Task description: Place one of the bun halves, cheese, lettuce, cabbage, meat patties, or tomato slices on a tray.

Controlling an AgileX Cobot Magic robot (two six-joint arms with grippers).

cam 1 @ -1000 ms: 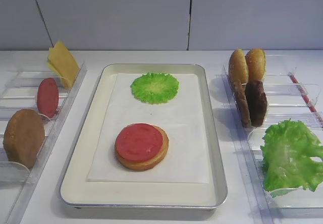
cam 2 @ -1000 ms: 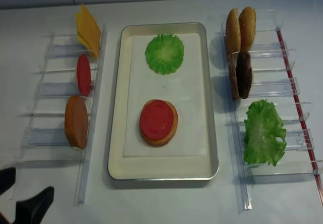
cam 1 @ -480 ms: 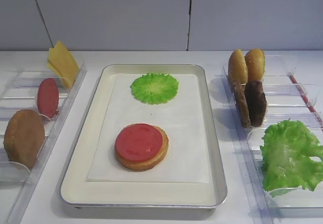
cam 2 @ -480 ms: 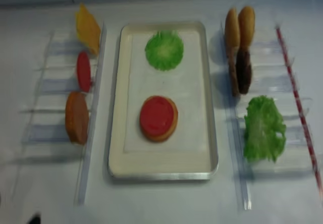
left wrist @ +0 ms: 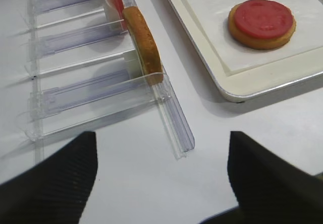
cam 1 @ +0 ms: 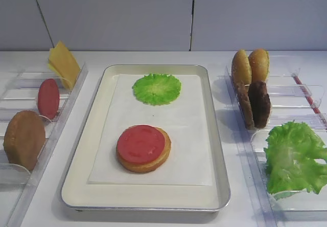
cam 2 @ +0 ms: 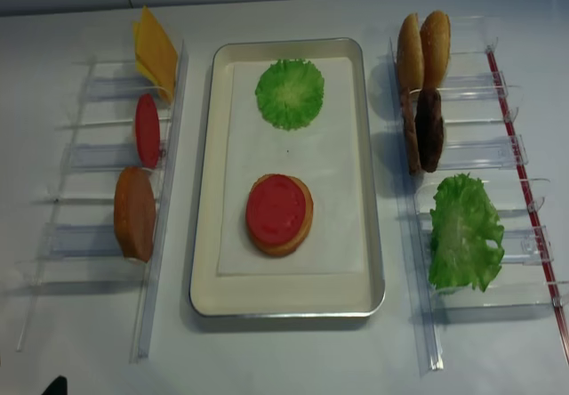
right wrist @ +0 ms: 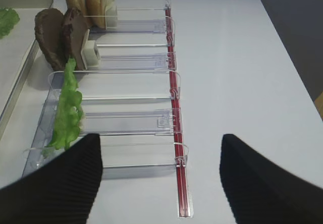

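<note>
Item: flat round matte red tomato slice (cam 1: 141,143), laid on a round golden-brown bun half (cam 1: 153,161); both are set on the white paper lining of the large rectangular silvery metal tray (cam 1: 220,186), ahead and to the right of the left fingers (left wrist: 60,183).

A flat frilly green lettuce round (cam 1: 157,88) is laid at the far end of the same tray.

Left clear plastic rack (cam 2: 89,239), directly ahead of the left fingers: a tan bun half (left wrist: 144,45) is stood on edge, a second red tomato slice (cam 2: 148,131) beyond it, thin yellow square cheese slices (cam 2: 156,52) farthest.

Right clear plastic rack (right wrist: 136,120), ahead of the right fingers (right wrist: 267,183): a ruffled bright green lettuce leaf (right wrist: 68,108) is nearest, two thick dark brown meat patties (right wrist: 63,37) upright behind it, two domed bun halves (cam 2: 422,48) at the far end.

Left fingers: seen spread wide apart, nothing between them, held above the white table (left wrist: 151,183).

Right fingers: likewise parted wide, nothing held.
</note>
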